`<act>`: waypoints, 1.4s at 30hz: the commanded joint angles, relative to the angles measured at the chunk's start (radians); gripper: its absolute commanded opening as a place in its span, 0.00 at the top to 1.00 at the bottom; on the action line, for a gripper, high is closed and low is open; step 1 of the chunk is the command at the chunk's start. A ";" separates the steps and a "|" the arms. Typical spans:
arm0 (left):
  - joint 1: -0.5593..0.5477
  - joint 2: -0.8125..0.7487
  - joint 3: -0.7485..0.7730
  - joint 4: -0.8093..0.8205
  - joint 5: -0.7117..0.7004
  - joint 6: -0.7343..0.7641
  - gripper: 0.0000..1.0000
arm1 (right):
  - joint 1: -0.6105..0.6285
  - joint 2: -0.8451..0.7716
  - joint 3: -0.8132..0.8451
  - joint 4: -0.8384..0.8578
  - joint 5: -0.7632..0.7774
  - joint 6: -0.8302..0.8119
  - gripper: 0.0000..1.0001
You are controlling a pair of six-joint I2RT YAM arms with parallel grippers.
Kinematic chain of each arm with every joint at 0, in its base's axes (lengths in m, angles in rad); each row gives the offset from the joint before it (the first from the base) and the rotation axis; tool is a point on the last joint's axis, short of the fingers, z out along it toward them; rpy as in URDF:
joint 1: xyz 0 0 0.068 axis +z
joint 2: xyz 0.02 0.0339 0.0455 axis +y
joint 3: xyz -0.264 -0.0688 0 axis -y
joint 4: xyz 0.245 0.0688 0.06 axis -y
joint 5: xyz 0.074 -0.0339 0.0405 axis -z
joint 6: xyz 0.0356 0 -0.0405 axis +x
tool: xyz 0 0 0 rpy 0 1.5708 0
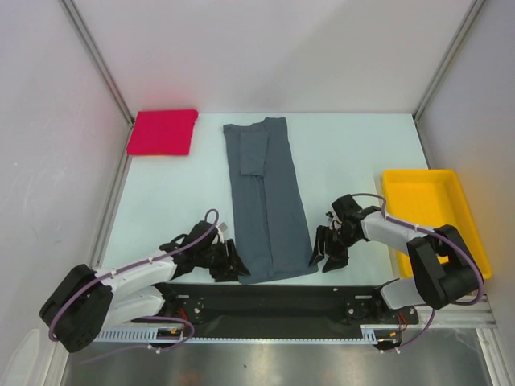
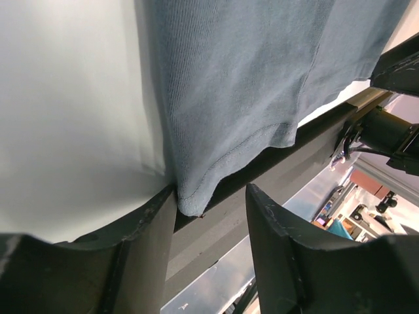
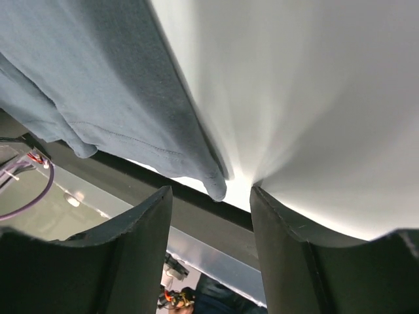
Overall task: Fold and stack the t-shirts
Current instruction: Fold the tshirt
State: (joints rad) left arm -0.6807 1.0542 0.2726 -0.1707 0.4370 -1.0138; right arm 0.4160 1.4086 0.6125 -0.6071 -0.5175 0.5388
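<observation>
The slate-grey t-shirt [image 1: 265,201] lies folded into a long narrow strip down the middle of the table, its hem at the near edge. The pinkish-red t-shirt [image 1: 163,132] lies folded flat at the far left corner. My left gripper [image 1: 234,266] is low at the strip's near left corner and stands open. In the left wrist view that hem corner [image 2: 196,199] sits beside one finger [image 2: 154,242], unpinched. My right gripper [image 1: 320,258] is open at the near right corner. The right wrist view shows that corner [image 3: 216,190] lying loose in the gap.
A yellow plastic tray [image 1: 438,211] stands at the right edge of the table, just beyond the right arm. Grey walls with metal posts close in the left, right and back. The dark base rail [image 1: 273,301] runs along the near edge under the hem.
</observation>
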 commanded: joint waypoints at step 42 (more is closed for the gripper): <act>0.128 0.170 0.390 -0.170 -0.138 0.076 1.00 | -0.049 0.220 0.459 -0.069 -0.035 -0.085 1.00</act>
State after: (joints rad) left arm -0.6262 1.1763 0.5728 -0.3061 0.3359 -0.9928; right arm 0.3893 1.5639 0.9524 -0.6369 -0.5549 0.4896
